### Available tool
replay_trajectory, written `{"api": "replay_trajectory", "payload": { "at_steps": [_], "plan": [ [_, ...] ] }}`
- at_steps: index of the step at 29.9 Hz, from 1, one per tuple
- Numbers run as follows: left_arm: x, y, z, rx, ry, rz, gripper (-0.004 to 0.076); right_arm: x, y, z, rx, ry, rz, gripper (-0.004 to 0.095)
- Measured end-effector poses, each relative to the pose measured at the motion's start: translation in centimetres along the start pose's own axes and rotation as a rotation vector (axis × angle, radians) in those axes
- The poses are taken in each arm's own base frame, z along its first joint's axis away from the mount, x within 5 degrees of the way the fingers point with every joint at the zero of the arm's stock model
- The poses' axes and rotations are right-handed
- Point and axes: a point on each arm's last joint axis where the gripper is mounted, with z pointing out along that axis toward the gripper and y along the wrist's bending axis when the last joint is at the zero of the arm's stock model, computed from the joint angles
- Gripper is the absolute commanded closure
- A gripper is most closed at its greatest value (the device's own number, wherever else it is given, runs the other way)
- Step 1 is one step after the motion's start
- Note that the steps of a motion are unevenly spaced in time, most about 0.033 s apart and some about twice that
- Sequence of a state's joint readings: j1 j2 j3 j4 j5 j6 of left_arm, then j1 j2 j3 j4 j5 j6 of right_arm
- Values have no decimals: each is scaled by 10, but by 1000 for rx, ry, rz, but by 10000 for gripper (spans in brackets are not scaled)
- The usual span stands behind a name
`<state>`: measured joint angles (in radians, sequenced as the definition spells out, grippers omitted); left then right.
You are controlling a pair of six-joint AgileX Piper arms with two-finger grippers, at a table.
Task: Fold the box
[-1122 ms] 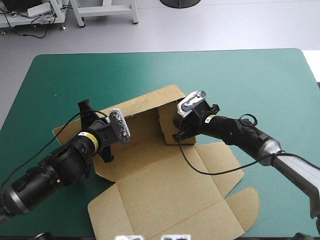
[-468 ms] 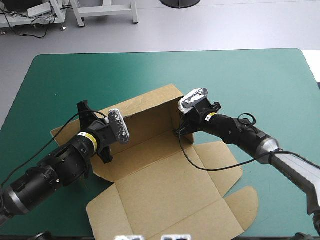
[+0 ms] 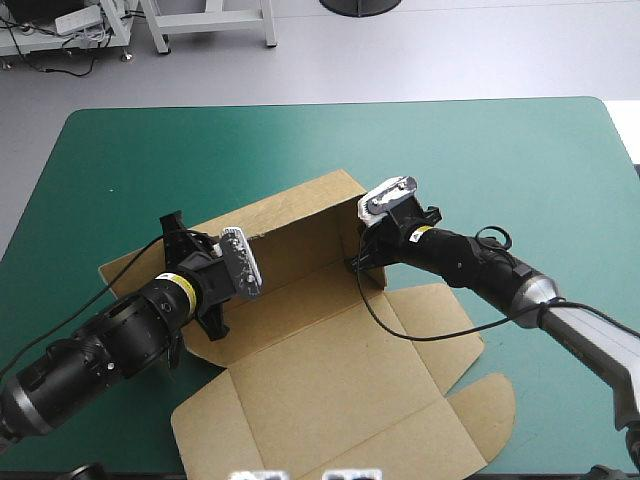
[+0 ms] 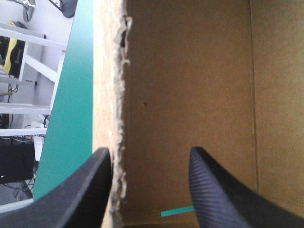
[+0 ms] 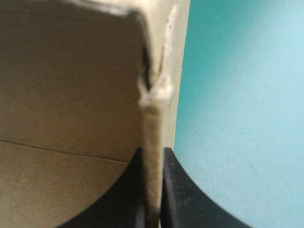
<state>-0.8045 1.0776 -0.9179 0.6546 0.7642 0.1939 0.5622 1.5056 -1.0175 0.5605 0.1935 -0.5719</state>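
The brown box (image 3: 330,380) lies mid-table with its long back wall (image 3: 270,225) raised and a short side wall (image 3: 368,262) standing at its right end. My right gripper (image 3: 358,262) is shut on that side wall; in the right wrist view the board's edge (image 5: 152,123) runs between the nearly closed black fingers of the right gripper (image 5: 152,154). My left gripper (image 3: 215,275) is at the back wall's left end. In the left wrist view the left gripper (image 4: 148,151) is open. The wall's ragged edge (image 4: 121,95) sits close to one finger (image 4: 85,185), and the inner face of the box (image 4: 190,71) is ahead.
The box's large lid panel and its rounded flap (image 3: 485,405) lie flat toward the table's near edge. A flat flap (image 3: 130,262) sticks out under the left arm. Teal-green cover (image 3: 480,160) stretches beyond the back wall and to the right.
The right gripper swung the side wall from folded inward to standing at the back wall's right end. The left arm drew back slightly, and the box slid a little toward the left.
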Motion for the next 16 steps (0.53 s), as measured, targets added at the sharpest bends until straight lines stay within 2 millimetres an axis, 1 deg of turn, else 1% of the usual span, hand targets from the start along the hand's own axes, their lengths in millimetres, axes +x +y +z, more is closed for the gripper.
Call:
{"api": "replay_trajectory", "payload": {
  "at_steps": [4, 8, 11, 12, 14, 16],
  "plan": [
    [-2, -1, -11, 2, -26, 7, 344, 0, 0, 0, -2, 3, 10, 921],
    [-10, 4, -30, 0, -57, -7, 348, 0, 1, 0, -3, 4, 19, 921],
    [-17, 7, -44, 15, -76, -45, 380, 1, 1, 0, -5, 7, 27, 922],
    [-19, 7, -48, 23, -79, -56, 419, 0, 1, 0, -5, 6, 35, 922],
    [-22, 7, -56, 59, -79, -81, 522, 0, 1, 0, -7, 8, 42, 922],
    [-24, 4, -62, 101, -66, -101, 686, -1, 1, 0, -9, 10, 47, 921]
  ]
}}
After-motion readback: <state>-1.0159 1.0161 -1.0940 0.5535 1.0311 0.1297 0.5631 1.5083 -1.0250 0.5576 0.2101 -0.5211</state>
